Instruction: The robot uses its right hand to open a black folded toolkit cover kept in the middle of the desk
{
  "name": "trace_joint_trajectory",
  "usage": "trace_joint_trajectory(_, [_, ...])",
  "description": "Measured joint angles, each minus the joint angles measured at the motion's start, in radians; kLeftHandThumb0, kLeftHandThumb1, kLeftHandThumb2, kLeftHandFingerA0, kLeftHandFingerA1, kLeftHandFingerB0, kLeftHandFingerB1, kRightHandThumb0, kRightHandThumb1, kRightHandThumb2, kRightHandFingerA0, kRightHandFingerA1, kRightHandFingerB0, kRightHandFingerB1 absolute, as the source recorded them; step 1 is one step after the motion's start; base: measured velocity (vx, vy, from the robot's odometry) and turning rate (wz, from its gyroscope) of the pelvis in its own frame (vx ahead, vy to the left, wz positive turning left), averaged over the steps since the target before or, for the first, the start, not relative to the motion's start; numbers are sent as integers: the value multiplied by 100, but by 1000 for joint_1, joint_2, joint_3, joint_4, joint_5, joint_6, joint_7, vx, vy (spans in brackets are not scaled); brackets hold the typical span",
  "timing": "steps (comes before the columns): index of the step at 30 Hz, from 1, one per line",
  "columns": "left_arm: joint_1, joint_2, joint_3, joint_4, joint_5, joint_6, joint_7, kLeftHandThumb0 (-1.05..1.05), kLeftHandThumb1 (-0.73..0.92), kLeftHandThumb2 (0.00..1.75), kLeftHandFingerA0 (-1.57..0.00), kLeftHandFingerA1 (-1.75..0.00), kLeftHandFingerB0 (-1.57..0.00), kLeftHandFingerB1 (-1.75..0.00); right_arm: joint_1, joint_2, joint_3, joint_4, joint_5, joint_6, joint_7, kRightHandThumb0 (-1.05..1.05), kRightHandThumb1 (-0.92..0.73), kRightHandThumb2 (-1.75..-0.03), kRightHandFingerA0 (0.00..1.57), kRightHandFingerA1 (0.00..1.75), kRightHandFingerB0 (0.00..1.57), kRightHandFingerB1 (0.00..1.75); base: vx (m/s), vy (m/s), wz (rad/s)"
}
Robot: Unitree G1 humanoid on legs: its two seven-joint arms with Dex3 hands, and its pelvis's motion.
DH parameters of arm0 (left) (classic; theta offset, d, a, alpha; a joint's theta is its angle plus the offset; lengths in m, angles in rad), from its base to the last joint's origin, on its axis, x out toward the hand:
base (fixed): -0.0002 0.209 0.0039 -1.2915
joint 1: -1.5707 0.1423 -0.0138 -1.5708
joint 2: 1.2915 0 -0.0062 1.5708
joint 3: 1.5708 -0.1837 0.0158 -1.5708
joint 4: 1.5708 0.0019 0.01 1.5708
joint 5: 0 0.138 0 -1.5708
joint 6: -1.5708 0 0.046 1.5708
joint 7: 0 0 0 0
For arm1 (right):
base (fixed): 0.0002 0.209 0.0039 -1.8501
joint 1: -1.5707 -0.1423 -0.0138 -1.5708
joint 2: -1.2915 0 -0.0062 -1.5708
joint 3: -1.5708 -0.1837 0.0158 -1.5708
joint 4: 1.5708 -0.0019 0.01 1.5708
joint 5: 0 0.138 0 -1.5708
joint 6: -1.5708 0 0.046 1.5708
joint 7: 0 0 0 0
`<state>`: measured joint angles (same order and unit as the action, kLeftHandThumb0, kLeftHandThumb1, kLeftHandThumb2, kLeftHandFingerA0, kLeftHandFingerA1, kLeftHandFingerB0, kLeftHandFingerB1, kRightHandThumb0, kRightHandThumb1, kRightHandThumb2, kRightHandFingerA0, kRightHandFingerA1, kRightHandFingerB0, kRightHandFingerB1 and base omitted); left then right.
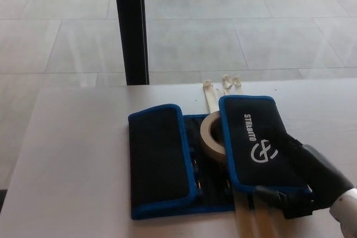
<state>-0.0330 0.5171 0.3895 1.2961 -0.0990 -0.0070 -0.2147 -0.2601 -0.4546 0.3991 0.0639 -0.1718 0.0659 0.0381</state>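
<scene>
Toolkit cover (192, 160), black with blue piping, lies in the middle of the pale desk (72, 160) in the head view, our only angle on the scene. We see its left flap (160, 154) folded flat over the case and its right flap (257, 143), printed with white lettering and a round logo, folded in from the other side. Between the two flaps a narrow strip of the interior shows, and a roll of beige tape (211, 136) stands tilted there, leaning against the inner edge of the right flap. Pale cable ties (215, 94) stick out from under the cover at its far edge, and more of them emerge at the near edge below the right flap.

We find the right hand (298, 179) entering from the lower right corner. Its fingers (279, 146) lie on top of the right flap, reaching up to the logo, while the thumb (273, 196) sits at the flap's near blue edge. Fingers and thumb are open around that near right corner of the flap, one above, one at the rim. Beyond the desk, a black post (130, 26) rises from a tiled floor (251, 20).
</scene>
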Motion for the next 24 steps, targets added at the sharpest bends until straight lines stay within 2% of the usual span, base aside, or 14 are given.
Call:
trace_joint_trajectory(2, [0,0,-5,0,0,0,0,-88,92,69,-36,-54,-27,-38,-12,-7,19,17,-25,-4,-6,-59,-66,-60,0,12,15,29,0,0,0])
trace_joint_trajectory(5, [-2,0,-11,0,0,0,0,-95,76,84,-32,-57,-24,-43,-33,-18,46,45,-68,-9,-19,-65,-43,-76,0,9,11,39,0,0,0])
trace_joint_trajectory(8, [-5,0,-17,0,0,0,0,-92,92,71,-38,-56,-29,-37,-48,-22,74,64,-106,-12,-31,-66,-44,-77,0,10,12,41,0,0,0])
trace_joint_trajectory(9, [-6,0,-21,0,1,0,0,-87,73,112,-34,-61,-26,-50,-56,-23,86,71,-122,-13,-37,-53,-61,-66,0,8,16,34,0,0,0])
trace_joint_trajectory(10, [-8,0,-24,0,1,0,0,-98,81,85,-30,-55,-27,-40,-63,-23,97,79,-137,-14,-43,-55,-62,-65,0,8,18,33,0,0,0])
trace_joint_trajectory(14, [-15,0,-36,0,4,0,0,-95,76,86,-33,-59,-26,-43,-81,-23,143,111,-191,-15,-64,-63,-47,-83,0,16,13,43,0,0,0])
trace_joint_trajectory(16, [-18,0,-38,0,4,0,0,-94,76,88,-32,-58,-25,-44,-92,-23,162,129,-213,-15,-75,-52,-65,-59,0,32,24,30,0,0,0])
trace_joint_trajectory(18, [-22,0,-43,0,5,0,0,-90,92,67,-35,-55,-28,-38,-104,-23,188,155,-246,-15,-95,-32,-54,-104,3,54,0,49,0,0,0])
trace_joint_trajectory(19, [-23,0,-45,0,5,0,0,-90,92,67,-35,-55,-28,-38,-108,-23,197,166,-259,-15,-104,-32,-54,-104,3,54,0,49,0,0,0])
trace_joint_trajectory(20, [-24,0,-47,0,5,0,0,-92,91,67,-37,-56,-28,-38,-112,-23,207,176,-274,-15,-115,-47,-62,-59,7,43,15,30,0,0,0])
trace_joint_trajectory(21, [-25,0,-48,0,5,0,0,-92,92,68,-37,-56,-28,-37,-117,-23,217,186,-287,-15,-126,-32,-55,-104,2,53,0,50,0,0,0])
trace_joint_trajectory(22, [-26,0,-50,0,5,0,0,-91,92,69,-36,-55,-28,-38,-123,-22,226,197,-301,-15,-139,-32,-57,-106,2,53,0,50,0,0,0])
trace_joint_trajectory(23, [-27,0,-52,0,5,0,0,-89,72,112,-32,-60,-23,-50,-130,-22,236,210,-316,-16,-154,-32,-58,-106,2,53,0,51,0,0,0])
trace_joint_trajectory(24, [-28,0,-56,0,6,0,0,-97,76,88,-31,-57,-24,-43,-135,-22,246,222,-331,-16,-168,-32,-58,-106,1,53,0,51,0,0,0])
